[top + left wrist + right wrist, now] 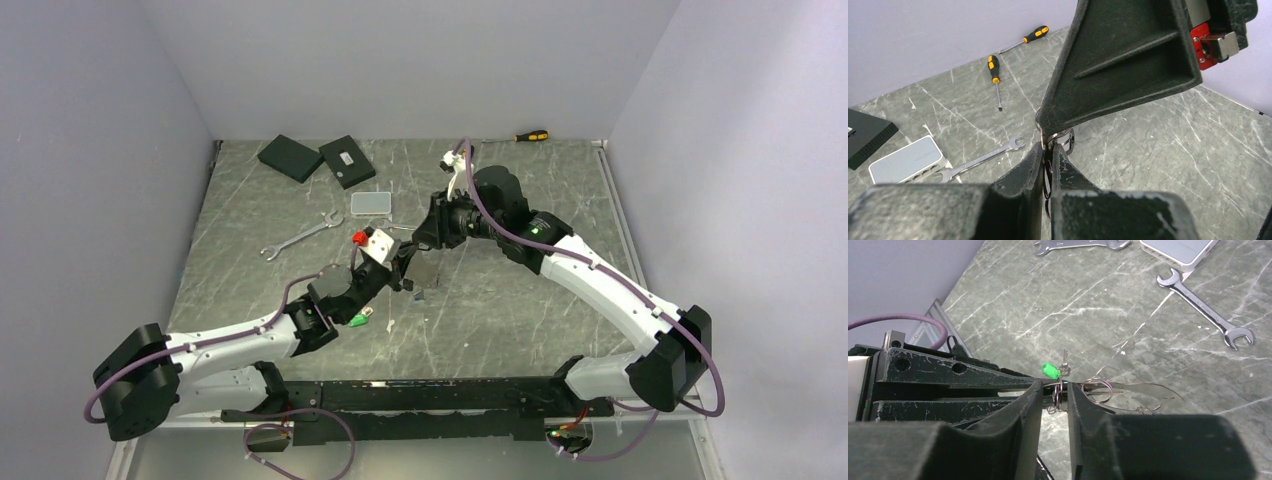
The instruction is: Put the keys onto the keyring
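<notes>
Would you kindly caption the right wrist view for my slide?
Right gripper straddles the keyring pinched by the left gripper.

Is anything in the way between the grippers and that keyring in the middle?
Nothing visible. The left gripper is shut on the keyring, and the right gripper sits open around it. The wrenches lie off to the side.

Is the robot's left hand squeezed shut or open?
Shut. In its wrist view the left gripper pinches the thin keyring wire, with hardly any gap between its fingers.
</notes>
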Controlling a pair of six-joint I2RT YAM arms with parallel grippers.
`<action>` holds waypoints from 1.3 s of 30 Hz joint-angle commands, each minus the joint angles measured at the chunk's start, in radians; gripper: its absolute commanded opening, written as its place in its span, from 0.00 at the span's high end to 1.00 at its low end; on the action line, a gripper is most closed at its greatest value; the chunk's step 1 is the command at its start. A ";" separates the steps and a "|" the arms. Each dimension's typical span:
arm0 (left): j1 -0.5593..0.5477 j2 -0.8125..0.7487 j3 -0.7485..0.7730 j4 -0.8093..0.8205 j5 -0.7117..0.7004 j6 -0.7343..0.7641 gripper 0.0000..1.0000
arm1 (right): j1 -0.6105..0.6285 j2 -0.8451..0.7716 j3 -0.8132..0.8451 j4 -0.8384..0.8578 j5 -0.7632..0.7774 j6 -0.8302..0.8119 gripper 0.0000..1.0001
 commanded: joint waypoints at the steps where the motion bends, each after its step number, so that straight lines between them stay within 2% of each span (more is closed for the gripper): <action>1: -0.003 0.005 0.038 0.111 -0.007 -0.024 1.00 | -0.003 -0.019 -0.008 0.045 -0.002 0.013 0.76; 4: -0.003 0.012 0.041 0.114 -0.006 -0.021 1.00 | -0.003 -0.021 -0.009 0.046 -0.004 0.016 0.94; 6: -0.003 0.016 0.044 0.113 -0.003 -0.016 1.00 | -0.003 -0.020 -0.005 0.041 -0.002 0.012 1.00; 18: -0.003 0.015 0.047 0.081 -0.005 0.037 1.00 | -0.003 0.020 0.086 -0.082 -0.015 -0.065 1.00; 22: -0.003 0.013 0.058 0.048 0.056 0.121 1.00 | -0.003 0.035 0.122 -0.147 -0.031 -0.105 1.00; 27: -0.004 0.007 0.061 0.023 0.068 0.164 1.00 | -0.003 0.046 0.165 -0.233 -0.043 -0.148 1.00; 35: -0.003 0.009 0.067 -0.001 0.209 0.246 1.00 | -0.003 0.093 0.243 -0.380 -0.136 -0.191 1.00; 39: -0.003 0.011 0.079 -0.031 0.224 0.281 1.00 | -0.003 0.110 0.281 -0.454 -0.141 -0.218 1.00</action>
